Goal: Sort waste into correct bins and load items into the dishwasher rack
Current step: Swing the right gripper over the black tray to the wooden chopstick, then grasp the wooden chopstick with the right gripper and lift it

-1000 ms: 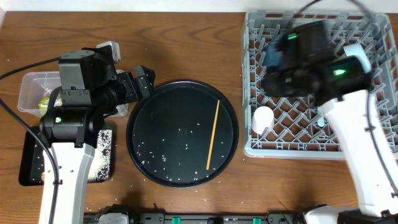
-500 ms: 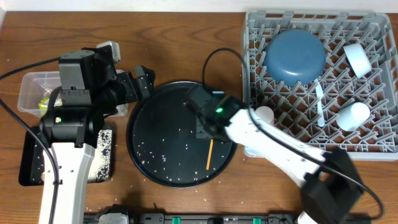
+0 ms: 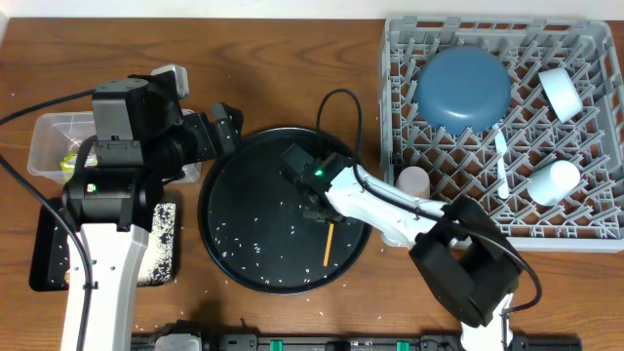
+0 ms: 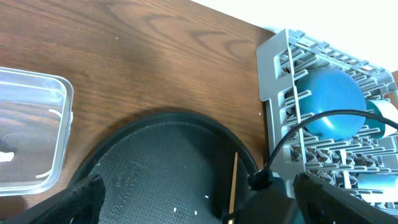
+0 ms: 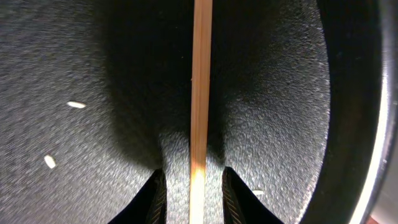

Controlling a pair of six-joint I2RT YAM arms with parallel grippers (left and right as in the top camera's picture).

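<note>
The right tool (image 5: 194,186) has moved from the large square grey plastic rack (image 3: 575,234) to the large round black tray (image 3: 244,205); its jaws stand narrowly parted, straddling the thin wooden chopstick (image 5: 200,74) lying flat there, unclamped.

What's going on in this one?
The right end effector is low on the round tray, jaws open on either side of the chopstick and not yet gripping it. The left end effector hovers open near the tub. The bowl, cups and spoon sit in the rack, and rice lies scattered on the tray.
</note>
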